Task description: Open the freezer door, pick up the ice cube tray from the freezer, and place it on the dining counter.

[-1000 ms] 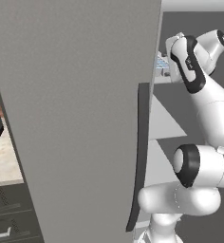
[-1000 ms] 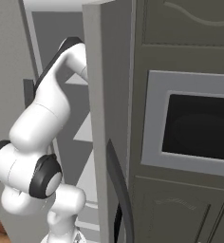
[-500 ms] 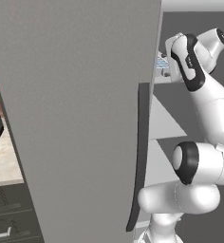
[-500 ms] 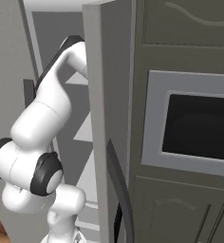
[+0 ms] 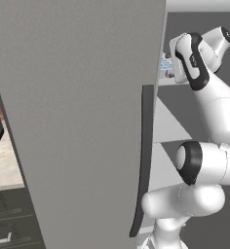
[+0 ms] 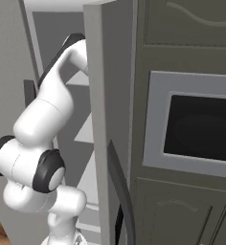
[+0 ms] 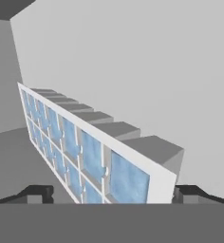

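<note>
The freezer door (image 5: pixel 78 121) stands swung open, and its dark curved bar handle (image 5: pixel 143 160) faces the oven cabinets. My arm (image 5: pixel 209 102) reaches past the door's edge (image 6: pixel 107 119) into the freezer (image 5: pixel 173 129) at an upper shelf. There the ice cube tray (image 7: pixel 80 147), pale blue cells in a white grid, lies on the shelf and runs away from the hand. A corner of the ice cube tray (image 5: pixel 165 65) peeks out beside the hand. My gripper (image 7: pixel 115 194) is open, one fingertip on each side of the tray's near end, without gripping it. The dining counter is out of view.
Grey freezer walls (image 7: pixel 133 57) close in behind and beside the tray. Pale shelves (image 6: pixel 84 134) sit below the arm. A built-in oven window (image 6: pixel 201 134) in dark cabinets stands right of the door. A beige counter with silver-handled drawers (image 5: pixel 5 170) lies at the far left.
The arm's elbow has shifted very slightly. The gripper stays open at the tray and the door has not moved.
</note>
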